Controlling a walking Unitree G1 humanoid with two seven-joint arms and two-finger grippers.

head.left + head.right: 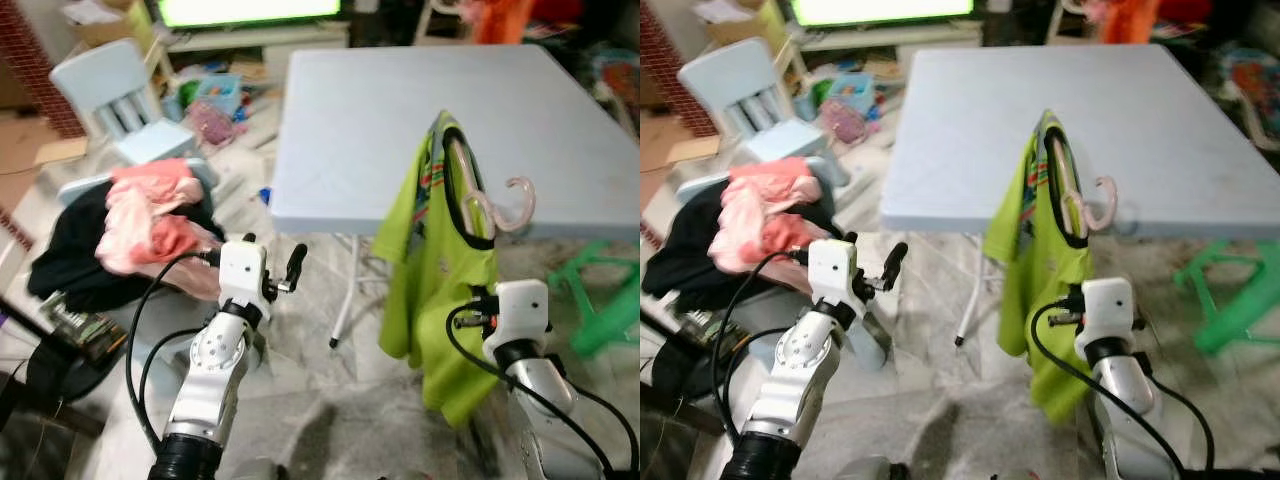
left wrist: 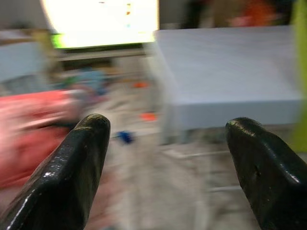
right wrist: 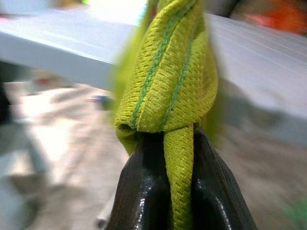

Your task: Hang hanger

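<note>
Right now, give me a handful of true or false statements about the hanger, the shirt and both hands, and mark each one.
1. The right hand is pinching the lime green shirt. True.
2. The left hand holds the pink hanger. False: its fingers are spread apart with nothing between them, and the pink hanger is inside the shirt's neck.
3. The hanger's hook is on a rail. False: the hook hangs free in the air in front of the light blue table.
4. A pile of pink and black clothes lies on the robot's left. True.
5. The shirt lies flat on the table. False: it dangles in front of the table's edge.
</note>
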